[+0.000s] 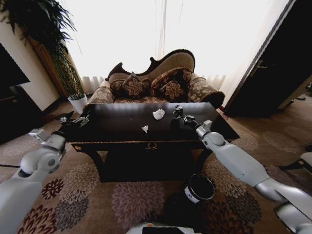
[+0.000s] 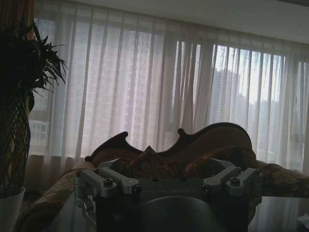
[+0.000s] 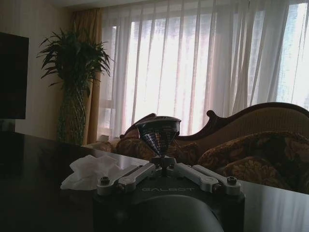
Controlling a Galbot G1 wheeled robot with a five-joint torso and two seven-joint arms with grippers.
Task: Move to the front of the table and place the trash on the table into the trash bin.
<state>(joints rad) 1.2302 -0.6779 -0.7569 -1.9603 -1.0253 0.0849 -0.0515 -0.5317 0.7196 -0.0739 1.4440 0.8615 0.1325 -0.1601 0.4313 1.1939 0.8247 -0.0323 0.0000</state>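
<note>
You had the black table [image 1: 122, 127] straight ahead of you, with a patterned sofa [image 1: 161, 80] piled with cushions just behind its far edge and sheer curtains [image 2: 159, 92] glowing beyond that. A tall potted plant [image 1: 58, 53] in a white pot stood past the table's far left corner, and a dark doorway [image 1: 278, 68] opened off to the right. The trash bin [image 1: 199, 188] sat on the flowered carpet [image 1: 131, 200] in front of the table, near its right leg and directly under your right forearm.

Two white paper wads lay on the tabletop: the larger wad [image 1: 158, 114] toward the far side, the smaller wad [image 1: 145, 128] nearer the front edge, well apart from each other. In the right wrist view, the larger wad [image 3: 91, 170] lay just beside the gripper's fingers.

Your right gripper [image 1: 178, 113] reached over the table's right half, its fingers drawn in on a small dark cup-like piece [image 3: 158, 134] with a shiny, cone-shaped body and a rounded rim; whether the piece had left the tabletop was hard to judge from that angle.

Your left gripper [image 1: 73, 120] hung at the table's left end, beside the edge, touching nothing. In the left wrist view its finger links [image 2: 104, 182] were spread wide, so the fingers were parted and held nothing.
</note>
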